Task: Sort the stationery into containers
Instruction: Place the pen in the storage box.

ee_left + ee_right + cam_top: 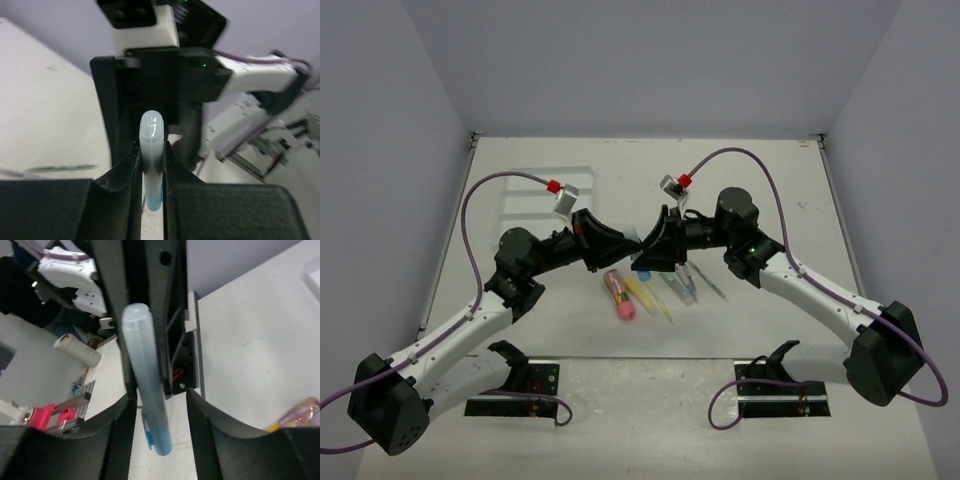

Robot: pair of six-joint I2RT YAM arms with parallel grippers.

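Above the middle of the table my two grippers meet tip to tip. My left gripper (631, 246) (151, 152) is shut on a light blue pen (151, 160), its fingers pressed on both sides of the barrel. Around the same pen (145, 385) my right gripper (646, 254) (156, 400) stands open, with a gap on one side of the barrel. More stationery lies below them: a stubby pink-and-brown one (619, 293), a yellow pen (642, 292), pale green and blue pens (680, 285) and a slim grey one (712, 284). The translucent tray (535, 190) sits at the back left.
White walls close the table at the back and on both sides. The arm bases and purple cables stand at the near edge. A slim green pen (60, 168) lies on the table in the left wrist view.
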